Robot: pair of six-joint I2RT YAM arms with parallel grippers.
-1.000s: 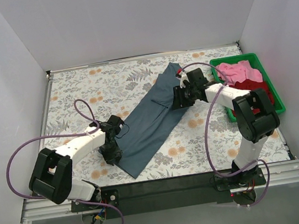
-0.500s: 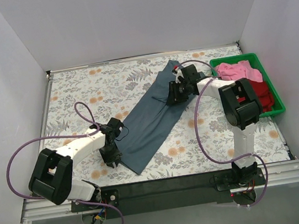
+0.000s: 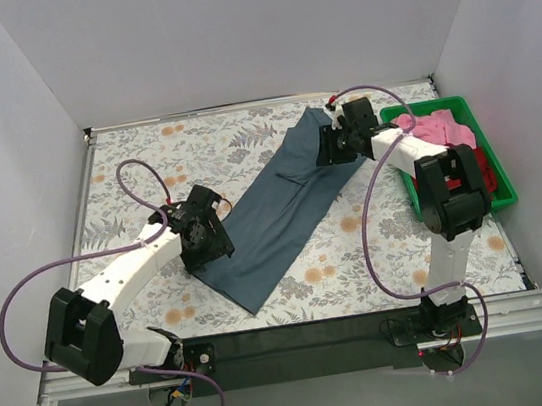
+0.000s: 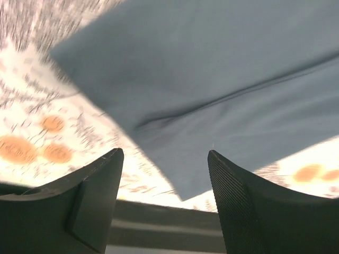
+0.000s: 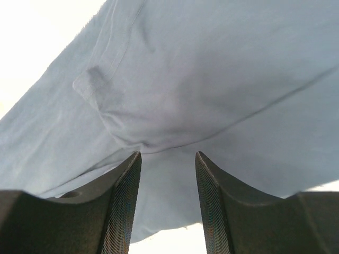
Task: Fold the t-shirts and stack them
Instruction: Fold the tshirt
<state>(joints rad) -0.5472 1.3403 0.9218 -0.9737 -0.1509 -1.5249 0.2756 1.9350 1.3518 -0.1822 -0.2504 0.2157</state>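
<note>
The slate blue-grey t-shirt (image 3: 277, 212) lies folded into a long strip, running diagonally from the far centre to the near centre of the table. My left gripper (image 3: 209, 248) hovers at its near left edge, open and empty. In the left wrist view the gripper (image 4: 164, 153) looks down on the shirt (image 4: 212, 79) and its near corner. My right gripper (image 3: 328, 145) is over the shirt's far end, jaws apart. Its wrist view shows the gripper (image 5: 168, 153) just above a wrinkled fold (image 5: 132, 121), gripping nothing. The pink t-shirt (image 3: 432, 127) and the dark red one (image 3: 467, 160) lie crumpled in the bin.
A green plastic bin (image 3: 424, 105) stands at the far right of the floral table cover (image 3: 164, 157). White walls close in the left, back and right. A dark rail (image 3: 300, 340) runs along the near edge by the arm bases. Purple cables loop off both arms.
My left gripper has opened, let go of the shirt's near left edge and risen a little toward the far side. My right gripper has moved up to the shirt's far end.
</note>
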